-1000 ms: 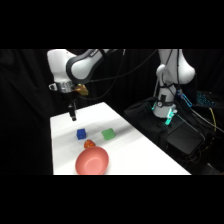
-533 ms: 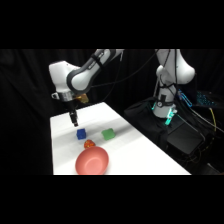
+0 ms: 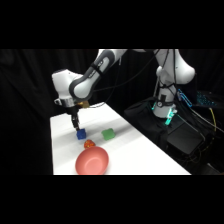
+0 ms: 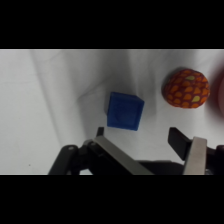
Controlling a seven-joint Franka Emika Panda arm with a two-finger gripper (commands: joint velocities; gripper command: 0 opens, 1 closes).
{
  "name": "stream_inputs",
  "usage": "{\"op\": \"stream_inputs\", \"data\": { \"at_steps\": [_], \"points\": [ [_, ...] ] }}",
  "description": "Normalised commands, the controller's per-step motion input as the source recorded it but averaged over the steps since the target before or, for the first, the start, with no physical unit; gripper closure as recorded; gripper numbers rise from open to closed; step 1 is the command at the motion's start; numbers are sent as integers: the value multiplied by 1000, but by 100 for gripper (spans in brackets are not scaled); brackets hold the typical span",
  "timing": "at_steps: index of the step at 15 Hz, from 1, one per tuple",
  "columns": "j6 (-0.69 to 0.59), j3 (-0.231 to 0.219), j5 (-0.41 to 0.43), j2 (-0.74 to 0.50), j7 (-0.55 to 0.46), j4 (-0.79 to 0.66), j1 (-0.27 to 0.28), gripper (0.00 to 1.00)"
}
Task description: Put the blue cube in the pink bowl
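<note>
The blue cube [image 3: 80,133] sits on the white table [image 3: 135,155] near its far left part, with bare tabletop open around it on every side. The gripper [image 3: 75,123] hangs just above it, fingers apart, the cube [image 4: 125,111] lying ahead of the gap between them. The cube is solid dark blue with plain faces and no writing. An orange ball [image 4: 186,88] lies beside it, the pink bowl [image 3: 92,161] near the front edge, and a green cube [image 3: 108,134] to the right.
</note>
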Motion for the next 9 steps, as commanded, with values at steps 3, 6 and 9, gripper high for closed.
{"op": "stream_inputs", "data": {
  "at_steps": [3,6,9],
  "points": [
    [209,-5,22,62,73,-9,11,0],
    [206,-17,15,49,97,-32,27,0],
    [211,-31,27,33,102,-67,19,0]
  ]
}}
